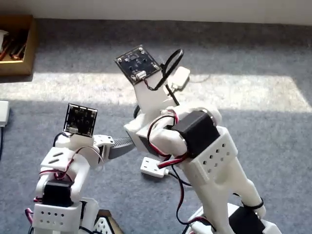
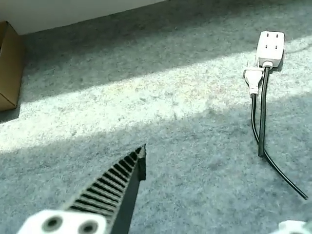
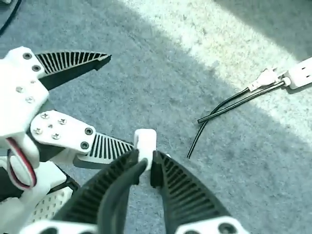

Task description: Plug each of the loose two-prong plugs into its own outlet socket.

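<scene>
We see our left tool (image 3: 119, 100) at 9 o'clock of the right, jaws apart. Our right tool (image 3: 146, 157) is clamped on a white plug (image 3: 145, 140). At 2 o'clock from it, well apart on the carpet (image 2: 146, 97), lies the outlet (image 2: 271, 44), a seated plug (image 2: 267, 64) in its end and a loose plug (image 2: 252, 78) just beside.

The outlet block (image 1: 181, 77) lies on grey carpet (image 1: 273, 146).

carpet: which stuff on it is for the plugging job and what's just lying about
For the job:
outlet
loose plug beside it
held plug in the right pincer
other outlet at the high view's left edge

Lying about:
box
</scene>
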Controlling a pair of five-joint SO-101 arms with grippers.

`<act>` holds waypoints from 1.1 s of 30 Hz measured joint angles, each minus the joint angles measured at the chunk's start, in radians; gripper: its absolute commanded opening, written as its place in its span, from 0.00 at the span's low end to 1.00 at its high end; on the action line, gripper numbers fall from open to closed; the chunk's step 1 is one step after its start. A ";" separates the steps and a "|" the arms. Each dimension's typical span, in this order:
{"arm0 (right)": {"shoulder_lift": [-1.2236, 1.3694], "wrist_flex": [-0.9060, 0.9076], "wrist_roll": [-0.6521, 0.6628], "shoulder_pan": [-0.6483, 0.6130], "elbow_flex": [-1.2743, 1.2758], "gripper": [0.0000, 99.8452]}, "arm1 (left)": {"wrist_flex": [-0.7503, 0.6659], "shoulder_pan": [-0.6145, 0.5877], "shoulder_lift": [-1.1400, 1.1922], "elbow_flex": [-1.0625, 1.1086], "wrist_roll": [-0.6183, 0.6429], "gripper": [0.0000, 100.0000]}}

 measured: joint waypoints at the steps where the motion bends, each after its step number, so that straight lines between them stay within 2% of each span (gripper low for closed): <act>1: -0.002 0.000 0.003 0.000 0.000 0.01 | 0.000 0.000 0.000 0.000 0.000 0.53; 9: -0.002 0.000 0.021 0.074 0.118 0.01 | -0.006 -0.029 0.000 0.002 0.000 0.53; 15: -0.002 -0.058 0.021 0.078 0.123 0.01 | 0.107 0.103 -0.006 -0.003 0.000 0.53; 19: -0.002 -0.078 0.012 0.078 0.126 0.01 | 0.114 0.114 -0.006 -0.025 0.000 0.53; 27: -0.003 -0.003 0.005 0.040 0.126 0.01 | -0.006 0.066 0.015 -0.025 0.000 0.53; 33: -0.005 0.000 0.012 0.040 0.126 0.01 | -0.132 0.006 0.213 -0.026 0.002 0.53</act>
